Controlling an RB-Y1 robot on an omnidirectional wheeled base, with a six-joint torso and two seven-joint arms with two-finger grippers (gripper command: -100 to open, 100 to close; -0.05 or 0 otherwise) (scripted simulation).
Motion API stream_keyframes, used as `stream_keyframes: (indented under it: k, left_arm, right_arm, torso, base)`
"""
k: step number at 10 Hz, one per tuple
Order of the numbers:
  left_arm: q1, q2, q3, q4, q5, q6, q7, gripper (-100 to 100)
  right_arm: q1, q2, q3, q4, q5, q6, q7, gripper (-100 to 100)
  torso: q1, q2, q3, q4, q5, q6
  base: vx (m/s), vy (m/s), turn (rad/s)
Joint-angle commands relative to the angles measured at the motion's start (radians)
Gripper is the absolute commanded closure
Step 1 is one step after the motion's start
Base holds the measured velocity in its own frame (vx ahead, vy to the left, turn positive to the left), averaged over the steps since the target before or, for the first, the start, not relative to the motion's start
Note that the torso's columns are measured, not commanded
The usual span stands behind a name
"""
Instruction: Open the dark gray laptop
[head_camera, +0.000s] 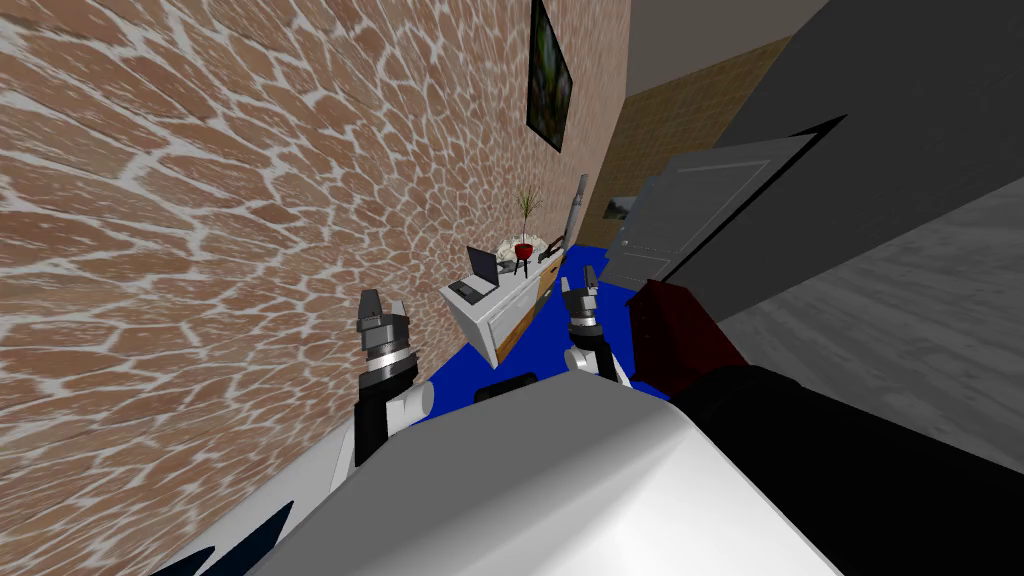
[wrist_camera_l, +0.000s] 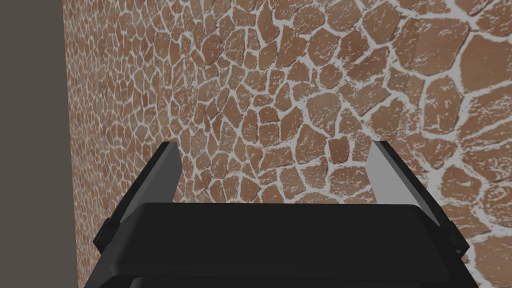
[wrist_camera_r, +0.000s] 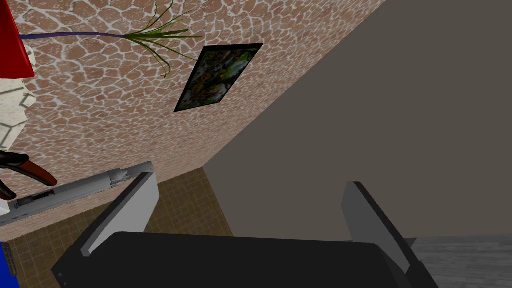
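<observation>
The left gripper (wrist_camera_l: 274, 150) hangs close to the stone wall (wrist_camera_l: 300, 75), its fingers (wrist_camera_l: 167, 170) spread wide and empty. The right gripper (wrist_camera_r: 250, 180) is likewise wide open, holding nothing. Ahead, between the two and well apart from both sets of fingers, the dark grey laptop (head_camera: 478, 276) sits at the near end of the surface of a white cabinet (head_camera: 476, 320), lid raised. A red potted plant (head_camera: 523, 247) stands farther along.

A white cabinet (head_camera: 482, 320) is standing against the stone wall (head_camera: 200, 200) ahead of me, a red plant pot (head_camera: 524, 249) sitting toward its top's far end; a picture (head_camera: 549, 75) is hanging above it.
</observation>
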Motion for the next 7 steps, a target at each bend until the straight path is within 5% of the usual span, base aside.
stream_keyframes:
  k: [1, 7]
  left_arm:
    - [0.000, 0.000, 0.000, 0.000, 0.000, 0.000, 0.000, 0]
    - [0.000, 0.000, 0.000, 0.000, 0.000, 0.000, 0.000, 0]
  right_arm:
    - [0.000, 0.000, 0.000, 0.000, 0.000, 0.000, 0.000, 0]
    - [0.000, 0.000, 0.000, 0.000, 0.000, 0.000, 0.000, 0]
  torso:
    - [0.000, 0.040, -0.082, 0.041, 0.000, 0.000]
    - [0.000, 0.470, -0.939, 0.470, 0.000, 0.000]
  base:
    - [0.000, 0.000, 0.000]
    - [0.000, 0.000, 0.000]
